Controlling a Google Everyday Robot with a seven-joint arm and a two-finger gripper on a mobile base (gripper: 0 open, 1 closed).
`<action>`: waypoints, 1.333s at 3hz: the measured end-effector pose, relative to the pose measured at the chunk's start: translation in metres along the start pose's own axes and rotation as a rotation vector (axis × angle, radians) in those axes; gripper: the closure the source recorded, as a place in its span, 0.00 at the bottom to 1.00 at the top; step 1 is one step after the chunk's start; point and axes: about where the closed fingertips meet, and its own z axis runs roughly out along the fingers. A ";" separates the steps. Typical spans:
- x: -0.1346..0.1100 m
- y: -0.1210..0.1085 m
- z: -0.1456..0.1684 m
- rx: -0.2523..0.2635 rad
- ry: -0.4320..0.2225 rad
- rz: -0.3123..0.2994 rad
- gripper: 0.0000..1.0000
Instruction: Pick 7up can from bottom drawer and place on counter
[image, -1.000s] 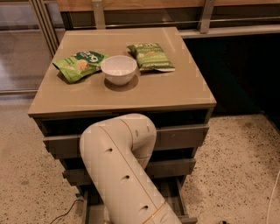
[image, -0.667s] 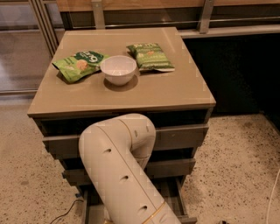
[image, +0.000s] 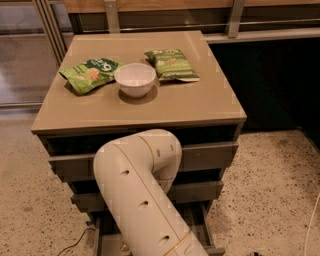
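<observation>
- The gripper is mostly out of sight, with only a small tip showing at the arm's lower left edge. It lies mostly behind the arm, low in front of the cabinet, and whether it is open or closed cannot be told.
- The arm (image: 142, 200) fills the lower middle of the view as a thick cream tube with a row of small dark holes. It rises from the bottom edge and slants up and to the left.
- At its top the arm makes a rounded elbow (image: 152, 152) level with the top drawer (image: 207, 156). From there it turns back down toward the drawers, and the rest is hidden behind its own bulk.
- The bottom drawer (image: 201, 222) is pulled out beneath the middle drawer (image: 200, 191). Only its right side and a strip on the left show, because the arm covers the rest.
- The 7up can cannot be seen. If it is in the bottom drawer, the arm is hiding it.
- The counter (image: 200, 102) holds a white bowl (image: 135, 79). A green snack bag (image: 90, 74) lies just to the bowl's left, and a second green bag (image: 171, 64) lies just to its right.
- The cabinet stands on a speckled floor (image: 270, 190), and a thin dark cable (image: 75, 242) lies near its lower left corner.
</observation>
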 end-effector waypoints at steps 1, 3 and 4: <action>0.009 -0.015 0.004 0.040 0.017 0.014 0.25; 0.011 -0.022 0.008 0.057 0.020 0.015 0.00; 0.011 -0.022 0.008 0.058 0.020 0.015 0.00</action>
